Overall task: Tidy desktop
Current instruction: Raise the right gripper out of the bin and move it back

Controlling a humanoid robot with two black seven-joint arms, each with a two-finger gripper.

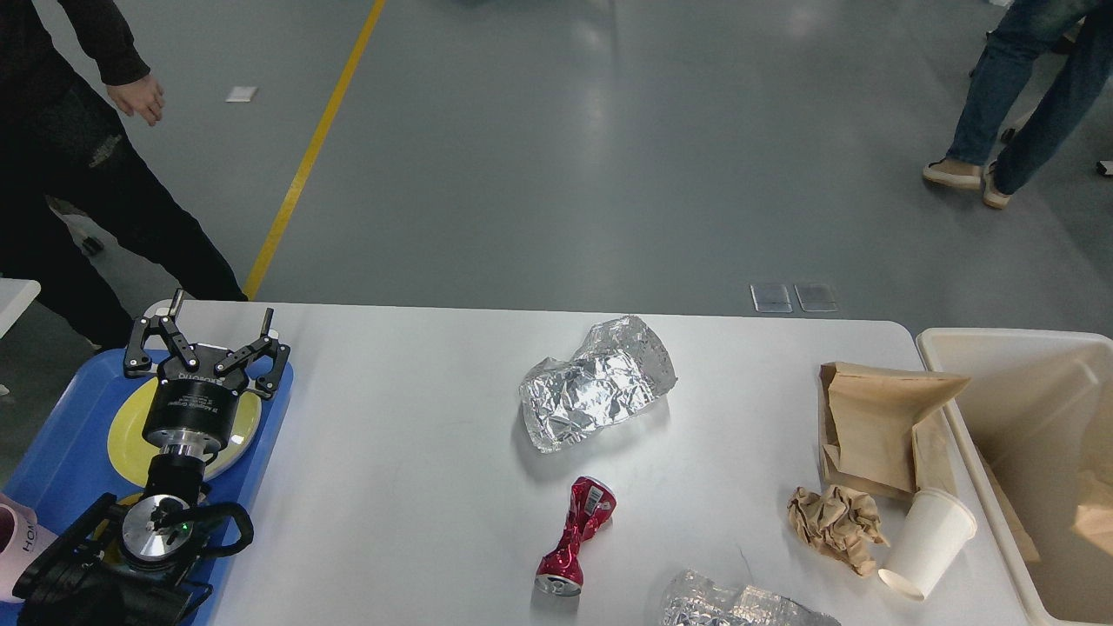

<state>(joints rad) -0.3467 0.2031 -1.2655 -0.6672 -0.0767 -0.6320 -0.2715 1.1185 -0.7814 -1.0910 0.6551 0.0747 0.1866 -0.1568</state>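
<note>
Grey workshop flooring with a yellow line frames the scene as the left pincer point(205, 343) hangs released, fingers spread, over a yellow plate point(130, 430) on the blue tray point(61, 452) at the tabletop's left edge. The right pincer is out of view.

Filling the frame's lower half, the white tabletop point(409, 452) remains littered. Crumpled foil point(596, 382) lies near the middle toward the far edge, with a crushed red can point(576, 535) nearer the front edge and a second foil wad point(739, 606) cut off at the front. Along the right edge sit a folded brown paper bag point(874, 426), a brown paper ball point(835, 517) and a tipped white paper cup point(926, 543), just beside the cream bin point(1000, 374), where brown paper already shows inside.

Everything left looks light and easily crushed; the foil and paper would probably give under a pinch anywhere on a raised fold, the can likely suits a grip at its narrowed waist, and the cup at its rim.

Bystanders' legs show at both far corners of the room.
</note>
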